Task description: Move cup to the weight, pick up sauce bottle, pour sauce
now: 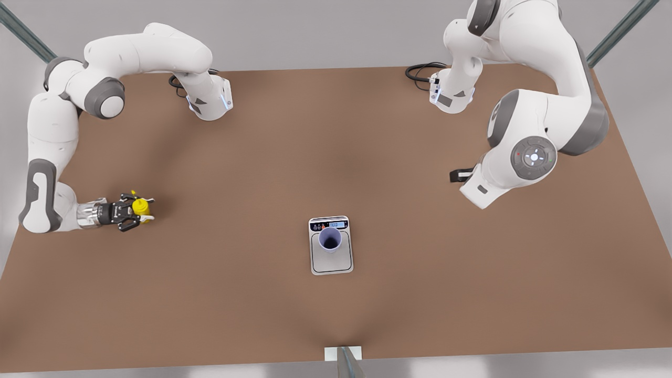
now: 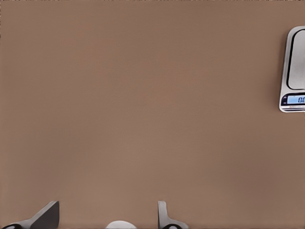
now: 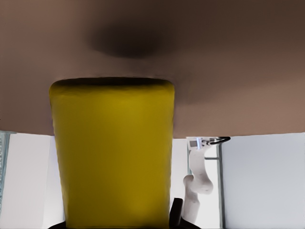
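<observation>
**Yellow bottle in the grip, cup already on the scale**

Yellow and smooth-sided, the sauce bottle (image 1: 140, 207) is held up off the table on the front view's left, with the right gripper (image 1: 135, 211) clamped across its round body; in the right wrist view the bottle (image 3: 113, 152) sits squarely between the fingers. It looks light, and probably squeezable plastic, so a mid-body hold suits it, firm enough not to slip but not so hard that sauce spurts from the thin nozzle. The cup (image 1: 331, 239) stands upright on the scale (image 1: 332, 262), just below its display strip, well apart from the bottle. The left gripper (image 2: 107, 215) waits with fingers spread over bare table, the scale (image 2: 295, 71) off to one side.
</observation>
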